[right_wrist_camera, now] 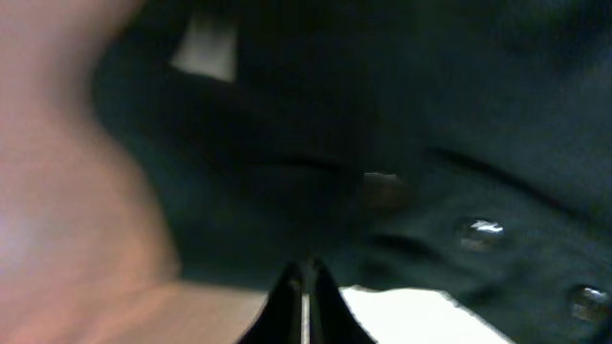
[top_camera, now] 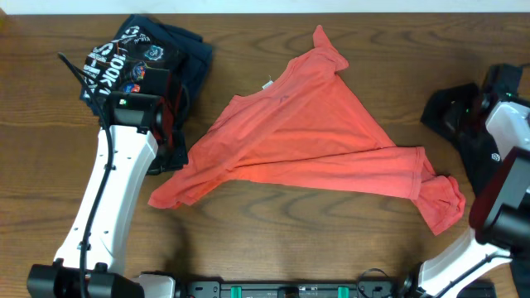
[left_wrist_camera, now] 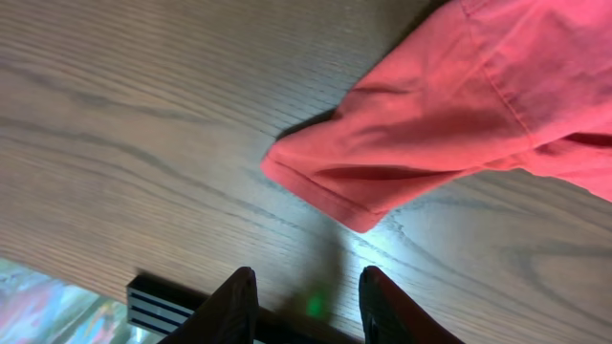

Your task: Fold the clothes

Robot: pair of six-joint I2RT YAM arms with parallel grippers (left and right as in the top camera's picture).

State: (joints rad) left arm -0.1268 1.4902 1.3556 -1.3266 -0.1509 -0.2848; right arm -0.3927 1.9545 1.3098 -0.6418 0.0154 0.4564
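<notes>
Closest to the left wrist camera, the left gripper (left_wrist_camera: 308,304) is open: its two dark fingers (left_wrist_camera: 237,306) stand apart with only bare wood between them, and they hold nothing. A small green light (left_wrist_camera: 314,306) reflects on the table (left_wrist_camera: 143,143) in that gap. A little ahead of the fingers, not touching them, lies the hemmed end of one sleeve (left_wrist_camera: 373,167) of the red shirt (top_camera: 298,132), flat on the wood with some soft wrinkles. From overhead, this sleeve is at the robot's left side, and the shirt spreads from there across the middle of the table in a rough triangle. Its bottom hem (top_camera: 439,199) is bunched up at the right side, near the right arm. A small white label (top_camera: 267,84) shows near the far part of the shirt. In the right wrist view, the right gripper (right_wrist_camera: 303,296) has its fingers pressed together with only a thin line between them. They hold the edge of a dark cloth, but the picture is very blurred. Behind them is more of this cloth with a few small shiny round spots, and I cannot tell what garment it is. Farthest away, at the far left corner of the table, a dark printed shirt (top_camera: 145,54) lies folded, apart from the red one.
</notes>
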